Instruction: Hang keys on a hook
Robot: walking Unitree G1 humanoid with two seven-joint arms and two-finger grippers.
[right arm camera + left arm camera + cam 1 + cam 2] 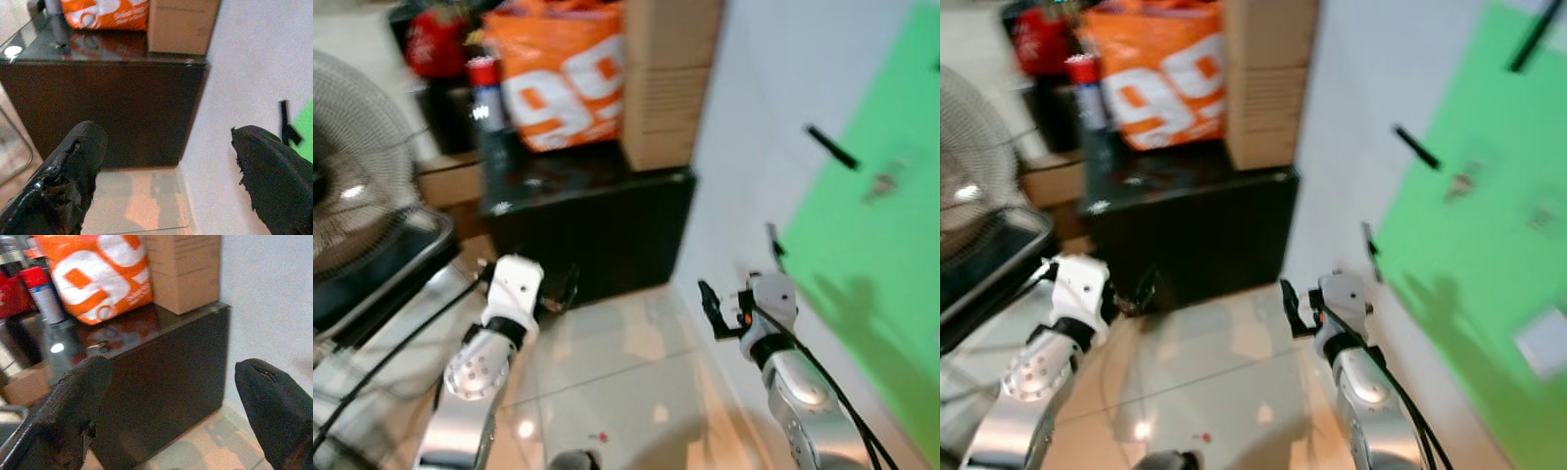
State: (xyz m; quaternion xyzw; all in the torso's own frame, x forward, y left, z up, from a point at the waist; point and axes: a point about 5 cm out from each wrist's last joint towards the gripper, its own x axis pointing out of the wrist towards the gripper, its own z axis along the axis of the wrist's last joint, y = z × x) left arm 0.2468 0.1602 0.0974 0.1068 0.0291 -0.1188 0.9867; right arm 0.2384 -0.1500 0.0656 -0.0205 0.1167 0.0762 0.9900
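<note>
Both grippers are raised in front of the robot, high over the tiled floor [636,372], and both are empty. The left gripper [176,406] has its fingers spread wide with nothing between them; the right gripper [171,171] is likewise spread and holds nothing.

The keys [881,183] appear as a small, pale, blurred object against the green panel [871,294] on the white wall [744,147] at the robot's right. They lie above and to the right of the right gripper, well apart from it. Just up and to the left of them a dark peg [832,147] juts out from the wall at a slant; this looks like a hook. A second dark hook [1533,39] is visible higher on the panel in the right eye view. Whether the keys already hang from something or merely sit against the panel cannot be told: the head views are blurred.

The right arm is plainly the nearer one, standing just beside the wall; the left arm is off towards the black cabinet [597,235]. In the right wrist view a small dark bracket [286,125] on the wall lies close to one finger.

The keys themselves are too small and smeared to make out a ring or blades.

Judgement: any reach towards the keys falls to the right gripper, moving up and rightward along the wall. The camera blur suggests the robot is not yet settled for that reach.
</note>
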